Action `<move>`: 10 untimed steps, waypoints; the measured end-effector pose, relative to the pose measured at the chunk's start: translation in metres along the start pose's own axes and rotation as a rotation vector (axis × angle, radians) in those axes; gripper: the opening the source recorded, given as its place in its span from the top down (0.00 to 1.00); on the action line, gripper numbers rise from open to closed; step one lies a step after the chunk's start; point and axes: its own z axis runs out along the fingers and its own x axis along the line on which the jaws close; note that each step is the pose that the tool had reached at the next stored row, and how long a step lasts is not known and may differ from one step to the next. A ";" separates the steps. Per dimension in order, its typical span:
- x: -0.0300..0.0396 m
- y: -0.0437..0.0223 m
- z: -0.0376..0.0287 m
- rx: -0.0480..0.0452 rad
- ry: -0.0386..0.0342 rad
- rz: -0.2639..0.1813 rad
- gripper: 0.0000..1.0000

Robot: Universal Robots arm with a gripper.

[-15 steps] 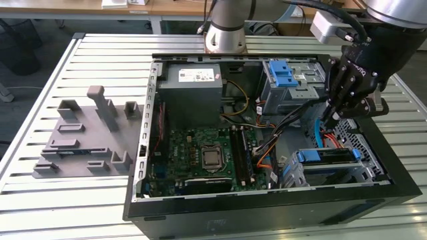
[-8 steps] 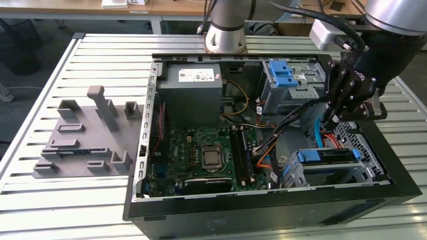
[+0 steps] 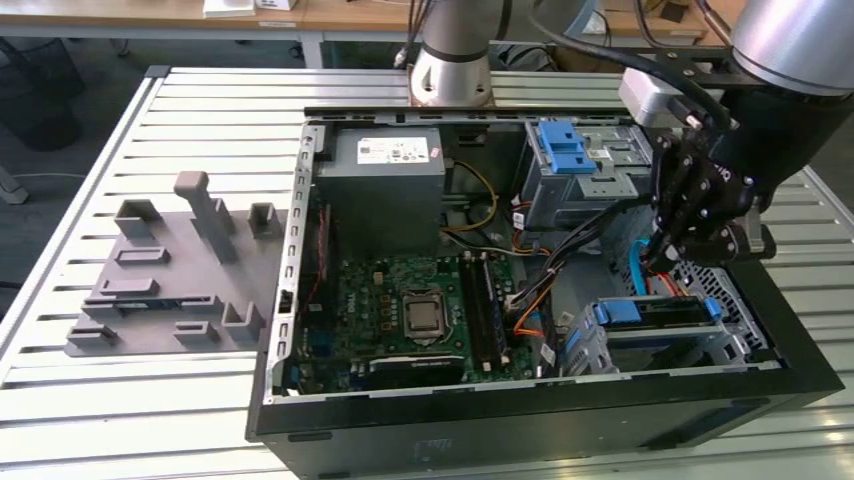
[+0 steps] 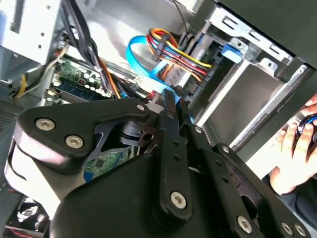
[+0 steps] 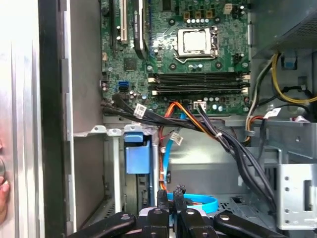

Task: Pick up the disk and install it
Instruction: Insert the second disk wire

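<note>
Slatted metal table (image 3: 134,120) carries an open computer case (image 3: 534,425), and a grey moulded fixture (image 3: 174,270) lies on the slats toward the exterior view's left. I hang inside the case at the exterior view's right, with my claw (image 3: 671,252) pointing down among the cables.

The disk (image 3: 650,312) sits in the drive bay at the lower right of the exterior view, just below my claw and apart from it. I am not holding it. In the first wrist view the disk (image 5: 136,154) shows as a blue plastic end piece standing between grey metal bay walls, off to one side of my claw (image 5: 172,217). In the second wrist view the same blue end (image 4: 233,51) sits in the silver bay beyond my claw (image 4: 170,98). From the exterior view I see its blue frame at the left and right ends and a dark, flat top between them; its label I cannot make out.

My fingers (image 5: 157,218) are drawn close together with hardly any gap. Black cable ends rise right by their tips, and I cannot tell whether one is pinched.

A blue flat cable (image 5: 198,202) curls just past my tips. The green motherboard (image 3: 400,300) covers part of the case floor, the grey power supply (image 3: 387,175) stands at the upper middle, and a cage with a blue latch (image 3: 574,150) stands beside it. A person's hand (image 4: 297,144) rests outside the case.
</note>
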 end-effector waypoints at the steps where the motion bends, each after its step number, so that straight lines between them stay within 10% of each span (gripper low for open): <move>1: 0.0014 0.0003 0.0012 0.0003 -0.0003 0.000 0.84; 6: 0.0017 0.0011 0.0017 0.0064 -0.0022 0.000 0.84; 10: 0.0030 0.0043 0.0029 0.0307 -0.0218 0.000 0.84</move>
